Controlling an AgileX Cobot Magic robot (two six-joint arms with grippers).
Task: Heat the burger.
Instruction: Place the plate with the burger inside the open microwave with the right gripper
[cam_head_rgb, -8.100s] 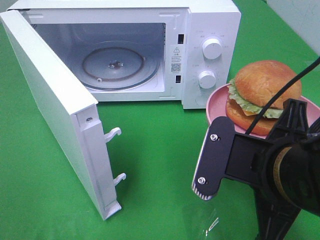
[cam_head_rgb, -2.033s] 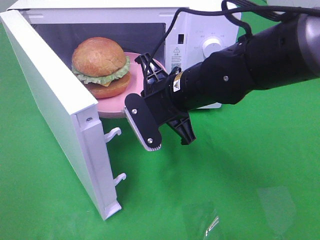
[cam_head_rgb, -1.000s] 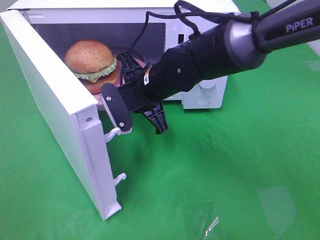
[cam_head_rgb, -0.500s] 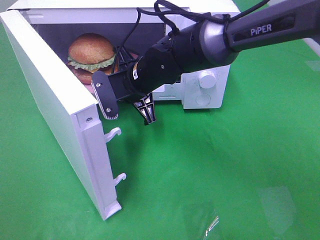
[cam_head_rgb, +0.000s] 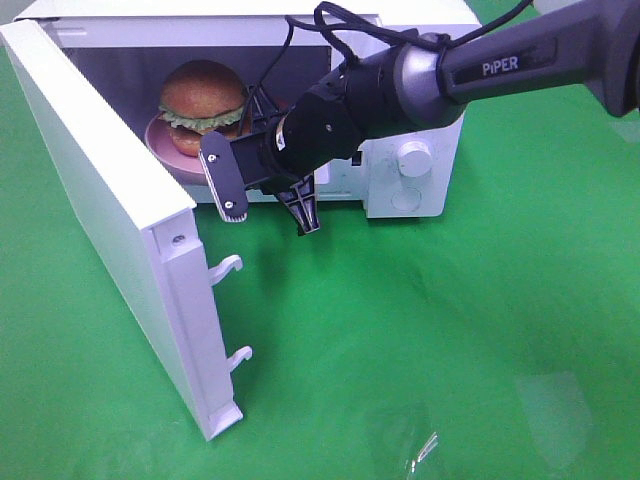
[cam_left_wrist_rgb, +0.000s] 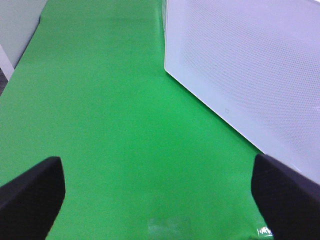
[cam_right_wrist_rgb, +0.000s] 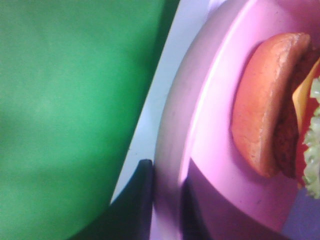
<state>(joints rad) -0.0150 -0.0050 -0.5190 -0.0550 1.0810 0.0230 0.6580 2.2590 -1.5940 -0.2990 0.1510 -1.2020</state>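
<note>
The burger sits on its pink plate inside the microwave cavity, toward the hinge side. My right claw is pinched nearly closed on the plate's rim, nearest the microwave's opening. The wrist view shows the rim between the two dark fingers, with the bottom bun just beside them.

I judge this to be the set-down. I'd keep the plate level, lower it until it bears flat on the cavity floor, then loosen the grip and draw straight out through the opening. I can't tell whether the plate is already resting or hanging off the floor, so I'd go down slowly. It also looks off-centre toward the door, and I'd want it nearer the middle of the cavity.

The arm fills much of the opening, and the cable looping over it passes close to the microwave's top edge. The door stands wide open, its latch hooks pointing out over the green desk. My left claw is spread wide and empty, hovering over the desk beside the microwave's white panel.
</note>
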